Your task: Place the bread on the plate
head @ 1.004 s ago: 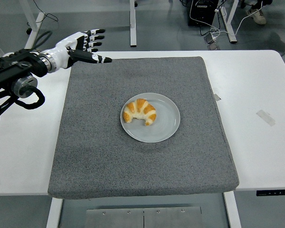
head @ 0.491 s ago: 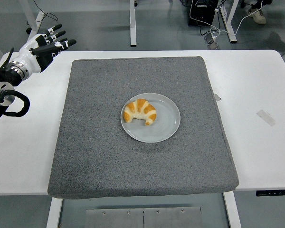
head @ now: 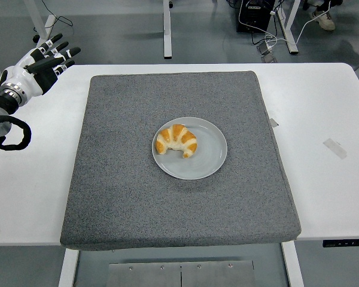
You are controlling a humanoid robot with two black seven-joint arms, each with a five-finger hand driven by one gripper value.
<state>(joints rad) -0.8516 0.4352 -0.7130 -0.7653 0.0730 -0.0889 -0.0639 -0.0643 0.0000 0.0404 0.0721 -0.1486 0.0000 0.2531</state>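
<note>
already done, by look of it: bread (head: 176, 140) resting on plate (head: 209, 161), mid grey mat (head: 119, 197). left hand (head: 39, 66) at far-left table edge, fingers spread, empty. nothing left.

The left hand (head: 40, 63) was held raised at the picture's far-left edge, fingers (head: 60, 54) spread and extended, nothing grasped; the black forearm was angled in behind it.

Grey mat (head: 137, 197) on white table (head: 323, 107) — tape strips (head: 335, 147).
</note>
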